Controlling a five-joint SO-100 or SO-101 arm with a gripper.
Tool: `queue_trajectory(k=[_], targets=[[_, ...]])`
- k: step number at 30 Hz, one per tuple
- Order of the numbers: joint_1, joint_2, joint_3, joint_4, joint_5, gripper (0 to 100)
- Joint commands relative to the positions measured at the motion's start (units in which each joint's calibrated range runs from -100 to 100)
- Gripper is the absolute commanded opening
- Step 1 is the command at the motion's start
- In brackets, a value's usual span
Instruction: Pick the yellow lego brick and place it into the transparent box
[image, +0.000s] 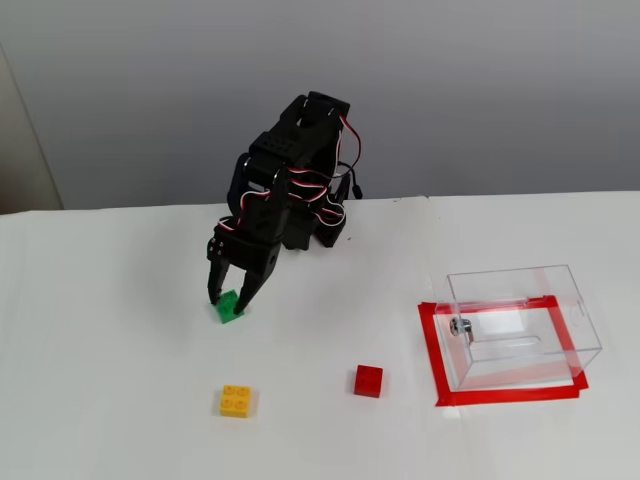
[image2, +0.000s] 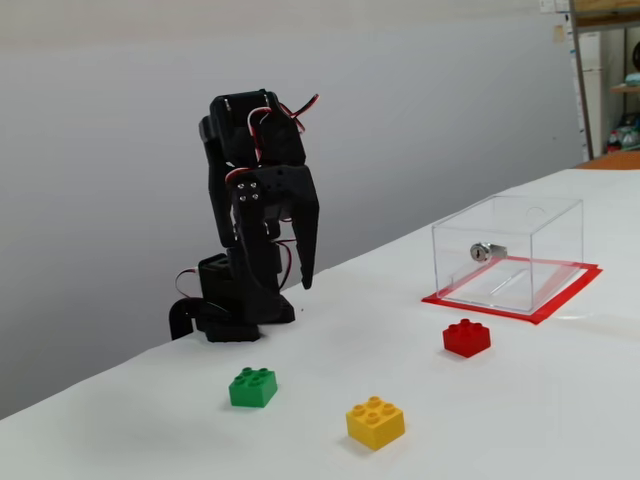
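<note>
A small square yellow lego brick (image: 236, 401) (image2: 375, 422) with four round studs sits flat on a white counter (image: 120, 350) (image2: 560, 400), close to the counter's near edge in both fixed views. Nothing touches it. A red brick (image: 368, 381) (image2: 466, 338) lies near it on the counter, toward the side where the box stands. A green brick (image: 230, 307) (image2: 253, 387) lies farther back, toward the arm. All three bricks are apart from one another.

The black end effector (image: 230, 296) (image2: 291, 281) points downward with its two fingers spread apart and nothing between them. In one fixed view it seems to straddle the green brick; the other shows it raised clear of the counter, behind that brick. The arm's base (image2: 232, 300) stands near the counter's far edge, against a pale grey wall.

The transparent box (image: 520, 325) (image2: 510, 250) stands well apart from the yellow brick, toward the counter's right edge in both views. It rests on a red tape outline (image: 432, 345) (image2: 560, 300), with a small metal knob (image: 459, 327) (image2: 484, 252) on one wall. No brick is inside it.
</note>
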Motion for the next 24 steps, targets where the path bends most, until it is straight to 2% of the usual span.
queue_trajectory(k=[1, 12, 24], targets=[[1.1, 3.5, -6.1, 0.2, 0.2, 21], [1.7, 17.8, -15.8, -0.6, 0.4, 21], [-0.6, 31.0, -28.4, -0.7, 8.5, 21]])
